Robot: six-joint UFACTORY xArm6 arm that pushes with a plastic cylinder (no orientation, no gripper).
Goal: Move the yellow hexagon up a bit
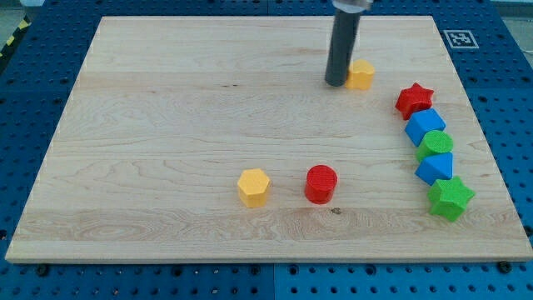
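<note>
The yellow hexagon [253,187] lies on the wooden board [166,125] low in the middle, just left of a red cylinder [321,184]. My tip [336,83] is near the view's top, far up and to the right of the hexagon. It touches the left side of a second yellow block [361,74], whose shape I cannot make out.
A curved row of blocks runs down the view's right: a red star [414,99], a blue block [425,126], a green block [435,144], a second blue block [435,167] and a green star [450,198]. A marker tag [460,38] sits at the top right corner.
</note>
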